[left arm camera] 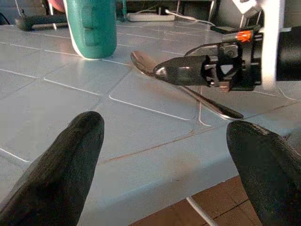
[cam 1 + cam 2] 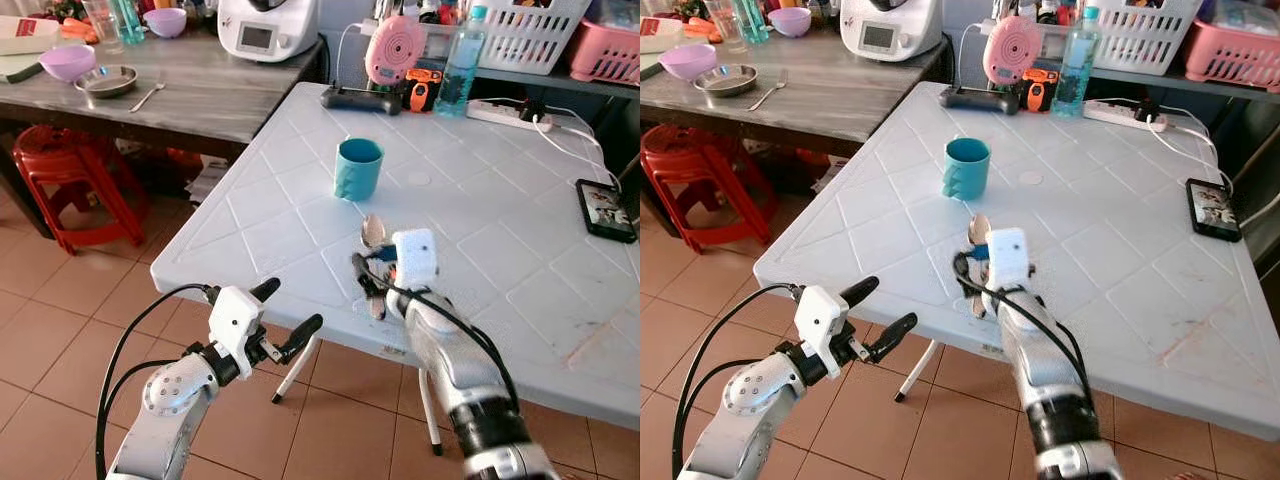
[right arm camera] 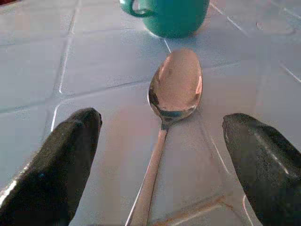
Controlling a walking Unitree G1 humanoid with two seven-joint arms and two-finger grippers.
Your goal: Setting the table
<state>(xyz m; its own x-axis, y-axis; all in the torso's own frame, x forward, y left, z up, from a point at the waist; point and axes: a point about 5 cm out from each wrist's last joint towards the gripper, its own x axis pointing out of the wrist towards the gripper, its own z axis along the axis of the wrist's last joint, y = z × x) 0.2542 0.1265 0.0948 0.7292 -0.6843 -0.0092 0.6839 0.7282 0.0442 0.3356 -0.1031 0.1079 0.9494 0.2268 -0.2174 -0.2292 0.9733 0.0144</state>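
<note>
Your right gripper (image 3: 162, 155) straddles the spoon (image 3: 175, 89) with fingers apart, the left gripper (image 2: 285, 320) also spread; closing carelessly could flick the spoon off the table (image 2: 300, 200) edge.

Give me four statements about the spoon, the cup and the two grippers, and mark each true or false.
1. The spoon lies flat on the white table. True.
2. The right gripper is shut on the spoon. False: its fingers are spread on either side of the handle.
3. The teal cup lies tipped over. False: it stands upright beyond the spoon's bowl.
4. The left gripper is open, near the table's front edge. True.
</note>
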